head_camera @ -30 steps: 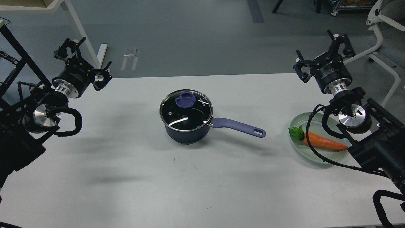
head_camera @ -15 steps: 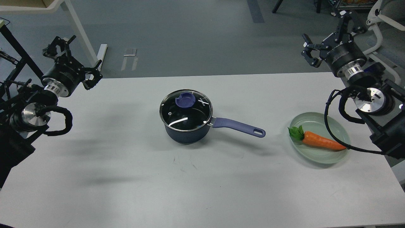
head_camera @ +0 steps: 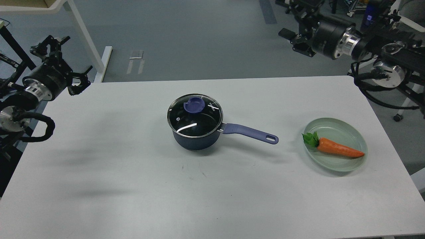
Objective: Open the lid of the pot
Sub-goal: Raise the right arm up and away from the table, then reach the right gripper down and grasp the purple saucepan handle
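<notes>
Left fingers [head_camera: 63, 64]: being held spread apart with nothing between them, off the counter's far left corner; the left gripper [head_camera: 61, 63] is being carried well apart from the pot.
Right fingers [head_camera: 292, 35]: being seen dark and partly cut off by the top of the view, so it cannot be told how far they are parted; nothing is being seen in them, and the right gripper [head_camera: 295, 33] is being held beyond the far edge, toward the far right corner.
Lid [head_camera: 194, 115]: being left seated on the pot [head_camera: 196, 137], a glass disc with a blue knob [head_camera: 194, 106] lying toward its far side; nothing is being gripped yet.
Pot position: being kept near the middle of the counter [head_camera: 132, 186], its blue handle [head_camera: 252, 132] being pointed toward the right edge.
Plate [head_camera: 348, 127]: being kept near the right edge, with a carrot [head_camera: 338, 150] lying on it.
Risk, knob: judged low and flat, so a shallow pinch is being risked, and the lid could be slipping out.
Risk, pot: nothing is bracing it, so a sideways pull could be dragging or tipping it.
Risk, handle: a low approach from the right could be knocking it and turning the pot.
Risk, glass: reflections are being thrown, so the lid's height could be misjudged.
</notes>
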Action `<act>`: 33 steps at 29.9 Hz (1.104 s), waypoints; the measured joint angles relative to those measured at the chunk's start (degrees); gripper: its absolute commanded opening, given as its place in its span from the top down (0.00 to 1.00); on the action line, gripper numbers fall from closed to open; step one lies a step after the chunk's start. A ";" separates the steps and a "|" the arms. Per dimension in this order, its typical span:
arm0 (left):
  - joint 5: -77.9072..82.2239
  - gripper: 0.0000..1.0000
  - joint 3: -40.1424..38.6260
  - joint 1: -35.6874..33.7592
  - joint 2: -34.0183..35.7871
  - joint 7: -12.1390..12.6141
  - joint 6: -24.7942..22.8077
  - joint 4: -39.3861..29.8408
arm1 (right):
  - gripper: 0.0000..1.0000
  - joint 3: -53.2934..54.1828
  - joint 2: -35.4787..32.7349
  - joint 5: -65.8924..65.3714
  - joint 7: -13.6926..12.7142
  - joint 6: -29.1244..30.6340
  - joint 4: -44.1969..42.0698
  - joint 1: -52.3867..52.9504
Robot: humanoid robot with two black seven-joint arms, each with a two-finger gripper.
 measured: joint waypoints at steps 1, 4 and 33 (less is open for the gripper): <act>0.01 0.01 -0.05 -0.02 0.02 0.00 0.02 -0.05 | 0.01 -3.67 1.00 -1.45 0.01 -0.25 0.97 2.56; 0.01 0.01 -0.20 -0.09 0.13 0.00 0.02 -0.11 | 0.02 -11.55 3.20 -6.78 0.03 -1.26 3.80 8.04; -0.68 0.01 -1.08 -2.03 1.68 -1.32 1.16 -0.11 | 0.38 -40.51 18.60 -47.32 4.28 -13.98 4.30 10.41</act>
